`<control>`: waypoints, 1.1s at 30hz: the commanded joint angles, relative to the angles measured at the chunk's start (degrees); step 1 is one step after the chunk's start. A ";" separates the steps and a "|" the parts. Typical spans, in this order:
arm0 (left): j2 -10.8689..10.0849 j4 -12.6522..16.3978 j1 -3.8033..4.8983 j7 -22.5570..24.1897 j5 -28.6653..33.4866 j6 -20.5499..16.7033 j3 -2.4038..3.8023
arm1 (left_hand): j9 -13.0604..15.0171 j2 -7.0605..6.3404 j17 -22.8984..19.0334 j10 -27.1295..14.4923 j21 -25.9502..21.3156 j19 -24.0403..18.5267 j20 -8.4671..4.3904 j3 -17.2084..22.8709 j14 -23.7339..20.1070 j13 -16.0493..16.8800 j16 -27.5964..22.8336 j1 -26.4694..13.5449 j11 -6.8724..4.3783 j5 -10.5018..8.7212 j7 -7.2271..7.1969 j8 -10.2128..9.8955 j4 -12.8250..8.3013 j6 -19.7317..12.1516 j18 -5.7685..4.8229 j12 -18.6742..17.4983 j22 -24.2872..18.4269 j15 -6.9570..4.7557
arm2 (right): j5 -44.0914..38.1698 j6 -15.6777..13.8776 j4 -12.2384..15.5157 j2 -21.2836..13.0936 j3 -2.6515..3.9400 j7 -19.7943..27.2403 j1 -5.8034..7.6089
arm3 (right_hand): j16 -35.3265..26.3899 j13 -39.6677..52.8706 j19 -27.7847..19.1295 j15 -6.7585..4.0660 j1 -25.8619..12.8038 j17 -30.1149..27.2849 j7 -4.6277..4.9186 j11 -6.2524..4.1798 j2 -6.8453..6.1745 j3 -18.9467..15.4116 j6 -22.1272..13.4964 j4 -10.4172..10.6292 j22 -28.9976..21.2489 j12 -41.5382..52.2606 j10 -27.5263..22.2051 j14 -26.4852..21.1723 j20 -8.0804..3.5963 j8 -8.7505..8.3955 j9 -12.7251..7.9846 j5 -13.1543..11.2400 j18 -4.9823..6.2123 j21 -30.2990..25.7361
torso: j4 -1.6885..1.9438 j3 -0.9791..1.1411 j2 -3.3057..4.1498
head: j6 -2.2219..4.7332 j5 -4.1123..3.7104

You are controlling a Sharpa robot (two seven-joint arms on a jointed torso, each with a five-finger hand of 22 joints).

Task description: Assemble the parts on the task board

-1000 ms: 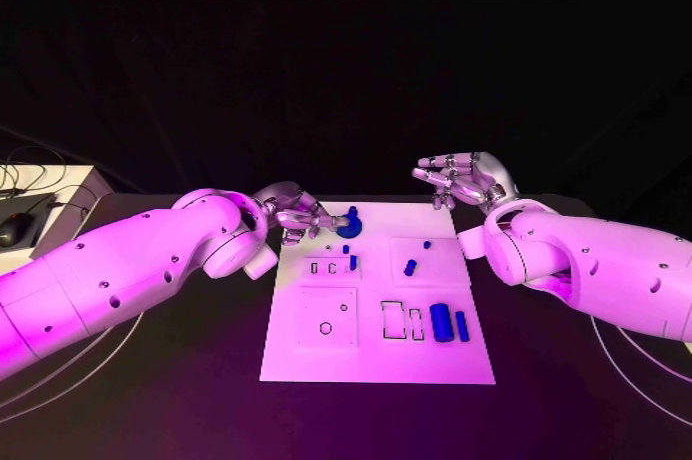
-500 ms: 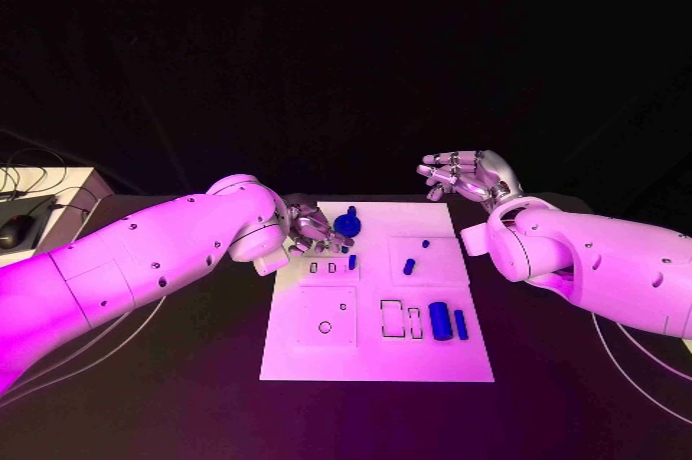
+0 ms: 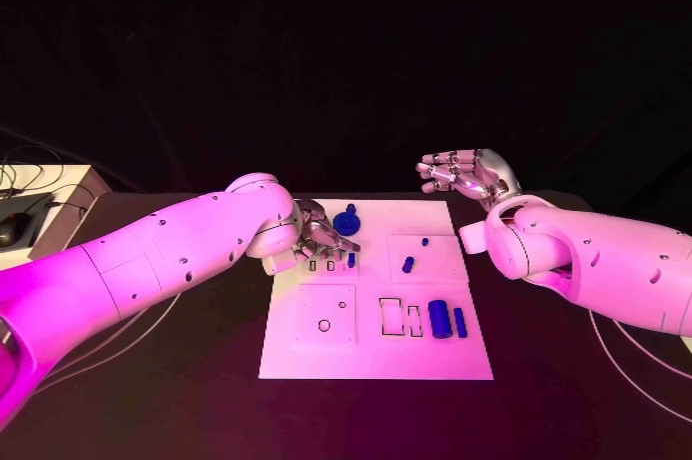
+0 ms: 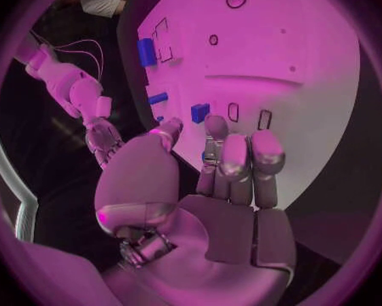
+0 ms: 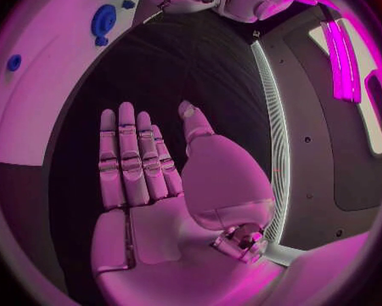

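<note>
The white task board [image 3: 375, 352] lies in the middle of the table. My left hand [image 3: 322, 242] hovers over its far left part, fingers curled above two small slots [image 4: 234, 111], holding nothing. A small blue block [image 4: 200, 112] stands just beyond its fingertips [image 4: 217, 126]. A round blue part [image 3: 348, 222] sits at the board's far edge, beside that hand. My right hand [image 3: 464, 173] is raised behind the board's far right corner, palm [image 5: 157, 231] bare and fingers apart. A thick blue cylinder [image 3: 438, 320] and a thinner one [image 3: 460, 322] lie at the board's near right.
Two small blue parts [image 3: 424, 243] [image 3: 408, 265] sit in the board's right middle square. Rectangular recesses [image 3: 392, 317] lie left of the cylinders. A pale box with cables [image 3: 29, 215] stands off the table's far left. Black table surrounds the board.
My left arm has swung in over the board; its hand moved from beside the round blue part toward the small slots nearer me. The right hand has barely moved.
</note>
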 commanded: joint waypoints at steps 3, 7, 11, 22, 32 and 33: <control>0.68 -0.15 0.28 -0.86 -0.43 3.05 0.00 | 4.88 -1.00 0.28 0.11 -0.51 0.15 -0.27 -0.61 0.09 -0.40 0.51 -0.19 -0.09 -0.09 -0.31 -0.69 1.28 -0.29 -1.19 0.29 0.50 -0.23 | 0.37 0.61 -0.19 0.17 0.03 0.87 0.02 | -0.37 -0.01 0.44 -0.04 0.10 -0.43 0.33 0.22 -0.53 -0.05 -0.47 0.09 -2.56 -0.33 0.12 0.32 0.18 -0.27 -0.06 0.53 -0.51 0.84 | 0.06 -0.06 0.02 | -0.20 -0.07; 1.15 -0.47 0.32 -0.89 -1.13 3.30 -0.01 | 7.62 -1.12 0.33 0.03 -0.67 0.22 -0.31 -0.84 0.06 -0.82 0.48 -0.22 -0.13 -0.12 -0.40 -1.36 1.72 -0.22 -1.23 0.57 0.80 -0.26 | 0.37 0.44 -0.29 0.24 0.03 0.75 0.02 | -0.36 -0.01 0.41 -0.01 0.12 -0.62 0.37 0.32 -0.57 -0.07 -0.68 0.18 -4.12 -0.37 -0.02 0.21 0.21 -0.26 -0.05 0.73 -0.55 1.42 | 0.04 -0.02 0.01 | -0.29 -0.11; 1.64 -1.10 0.33 -0.82 -1.55 3.06 -0.12 | 12.60 -1.16 0.37 -0.31 -1.14 0.37 -0.40 -0.87 0.18 -1.83 0.54 -0.44 -0.17 -0.07 -0.42 -4.00 2.02 0.50 -1.28 1.54 1.62 -0.25 | 0.37 0.40 -0.30 0.28 0.02 0.62 0.02 | -0.39 0.02 0.15 0.08 0.11 -0.78 0.43 0.45 -0.67 -0.14 -0.80 0.28 -5.56 -0.42 -0.22 0.01 0.30 -0.27 -0.05 0.93 -0.57 2.03 | -0.04 -0.07 0.00 | -0.37 -0.25; 2.59 -2.01 0.32 -0.58 -2.06 1.69 -0.31 | 14.38 -0.84 0.19 -0.59 -1.53 0.47 -0.24 -0.15 0.03 -2.29 0.30 0.09 -0.05 -0.17 -0.34 -5.13 1.45 0.57 -1.27 1.71 2.19 -0.22 | 0.36 0.47 -0.40 0.42 0.01 0.35 0.01 | -0.60 -0.01 -0.47 0.28 0.17 -1.05 0.55 0.57 -0.68 -0.11 -1.04 0.30 -8.14 -0.60 -0.66 -0.50 0.48 -0.27 -0.05 1.36 -0.63 3.40 | 0.05 -0.03 -0.04 | -0.56 -0.43; 3.21 -3.50 0.30 -0.01 -2.15 2.16 -0.39 | 14.95 -0.23 0.23 -0.66 -1.61 0.59 -0.19 0.22 0.02 -2.48 0.30 0.67 -0.05 -0.16 -0.31 -5.66 -0.20 0.79 -1.31 1.79 2.78 -0.20 | 0.32 0.61 -0.47 0.58 0.00 0.18 0.01 | -0.62 -0.02 -0.71 0.33 0.20 -1.07 0.57 0.63 -0.65 -0.09 -1.07 0.28 -8.66 -0.66 -0.82 -0.69 0.58 -0.26 -0.04 1.47 -0.66 3.59 | 0.01 -0.02 0.00 | -0.78 -0.37; 3.33 -3.64 0.30 0.05 -2.08 2.29 -0.44 | 14.99 -0.17 0.24 -0.66 -1.61 0.61 -0.18 0.25 0.03 -2.49 0.31 0.77 -0.05 -0.16 -0.31 -5.69 -0.37 0.81 -1.32 1.81 2.84 -0.20 | 0.31 0.63 -0.48 0.61 0.00 0.17 0.00 | -0.62 -0.02 -0.77 0.35 0.20 -1.07 0.56 0.63 -0.65 -0.08 -1.06 0.27 -8.75 -0.67 -0.84 -0.74 0.60 -0.25 -0.04 1.47 -0.67 3.61 | -0.03 -0.03 0.04 | -0.82 -0.41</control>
